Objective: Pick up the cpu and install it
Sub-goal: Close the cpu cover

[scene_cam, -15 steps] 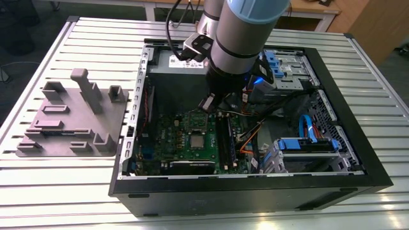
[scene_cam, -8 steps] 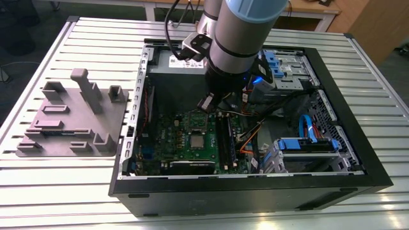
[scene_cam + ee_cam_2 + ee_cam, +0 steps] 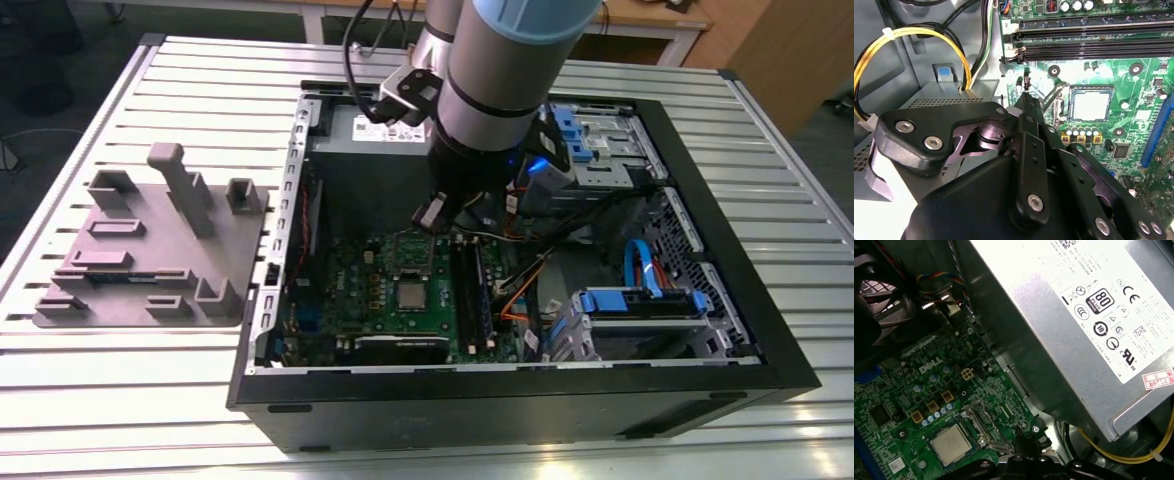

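We worked on a table (image 3: 147, 410) of ribbed, silvery metal slats. Pale wooden furniture (image 3: 787, 50) stood behind it. On the slats lay an open black computer case (image 3: 507, 400) and, toward the exterior view's left, a matte grey fixture plate (image 3: 147, 250) with upright blocks.

The arm (image 3: 501, 70) was cut off by the frame edge and hid part of the case behind it. In the second wrist view the gripper's (image 3: 1026, 92) black bolted linkages covered much of the green motherboard (image 3: 1139, 125), and it was fully shut on nothing. It hung over the board near the socket.

The cpu (image 3: 411, 294), a small flat square with a dull silvery top, sat in its socket on the board in both wrist views, apart from the gripper. Long black memory slots (image 3: 1094, 37) ran beside it. The grey sheet-metal power supply (image 3: 1079, 315) carried a white label, and yellow cables (image 3: 884, 45) looped past it.
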`<state>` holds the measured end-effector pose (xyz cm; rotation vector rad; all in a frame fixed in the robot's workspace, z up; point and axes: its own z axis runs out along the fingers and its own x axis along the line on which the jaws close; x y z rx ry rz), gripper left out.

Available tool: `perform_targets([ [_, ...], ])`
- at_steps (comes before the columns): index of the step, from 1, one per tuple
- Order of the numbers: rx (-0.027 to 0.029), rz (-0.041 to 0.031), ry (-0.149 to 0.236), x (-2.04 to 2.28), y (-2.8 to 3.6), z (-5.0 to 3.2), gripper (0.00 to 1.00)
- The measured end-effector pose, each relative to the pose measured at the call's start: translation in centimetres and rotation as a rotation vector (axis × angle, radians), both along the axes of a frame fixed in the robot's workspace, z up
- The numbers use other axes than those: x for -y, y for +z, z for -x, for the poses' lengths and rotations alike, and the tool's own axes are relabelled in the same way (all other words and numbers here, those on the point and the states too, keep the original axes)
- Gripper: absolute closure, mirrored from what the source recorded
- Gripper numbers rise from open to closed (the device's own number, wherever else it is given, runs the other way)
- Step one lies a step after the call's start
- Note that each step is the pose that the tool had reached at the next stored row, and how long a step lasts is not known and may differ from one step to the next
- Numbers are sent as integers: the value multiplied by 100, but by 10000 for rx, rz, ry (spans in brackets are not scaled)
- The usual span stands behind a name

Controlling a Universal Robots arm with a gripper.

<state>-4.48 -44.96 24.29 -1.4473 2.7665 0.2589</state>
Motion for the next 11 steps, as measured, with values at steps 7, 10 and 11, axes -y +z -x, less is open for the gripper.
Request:
perform_targets([
  [7,1,-4,2,-1,21,0,90],
  [10,1,-6,6,0,33,0,90],
  [11,1,-7,7,0,34,0,90],
])
